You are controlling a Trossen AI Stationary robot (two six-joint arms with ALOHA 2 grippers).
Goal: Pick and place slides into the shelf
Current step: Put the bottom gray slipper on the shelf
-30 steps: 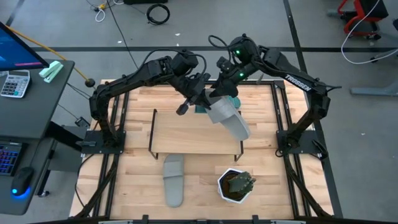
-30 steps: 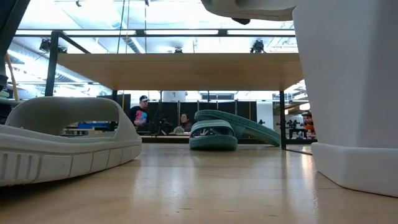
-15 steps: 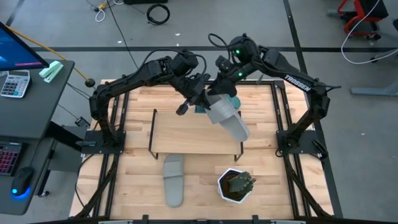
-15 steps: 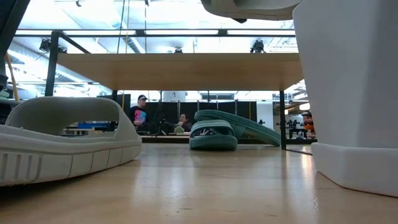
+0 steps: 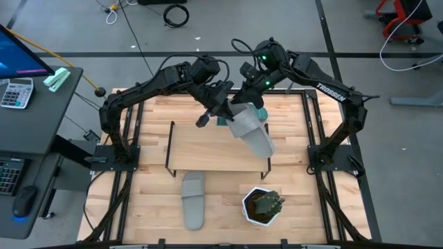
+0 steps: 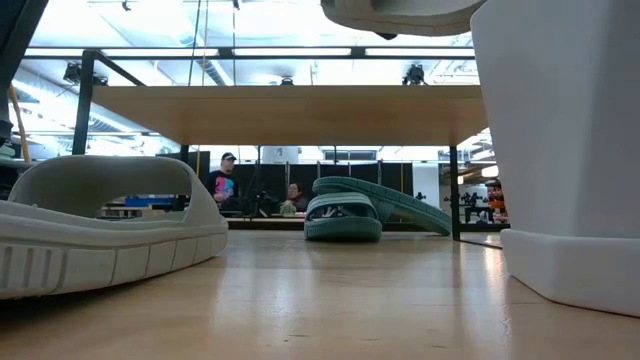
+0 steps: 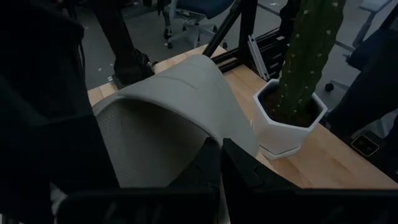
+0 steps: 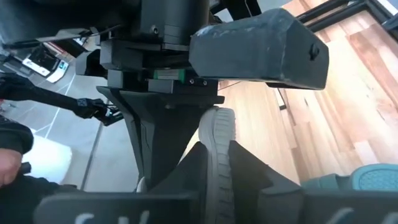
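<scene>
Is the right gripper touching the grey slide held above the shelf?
Touching. In the right wrist view, the right gripper has its fingers pressed against both sides of the grey slide rim.

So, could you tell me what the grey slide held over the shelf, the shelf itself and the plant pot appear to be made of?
Grey slide: matte, rubbery-looking foam or rubber; its strap curves softly and the inside is finely textured.
Shelf: pale wood board with faint grain, on thin black legs, probably metal.
Plant pot: smooth white hexagon, ceramic or plastic; cannot tell which.
</scene>
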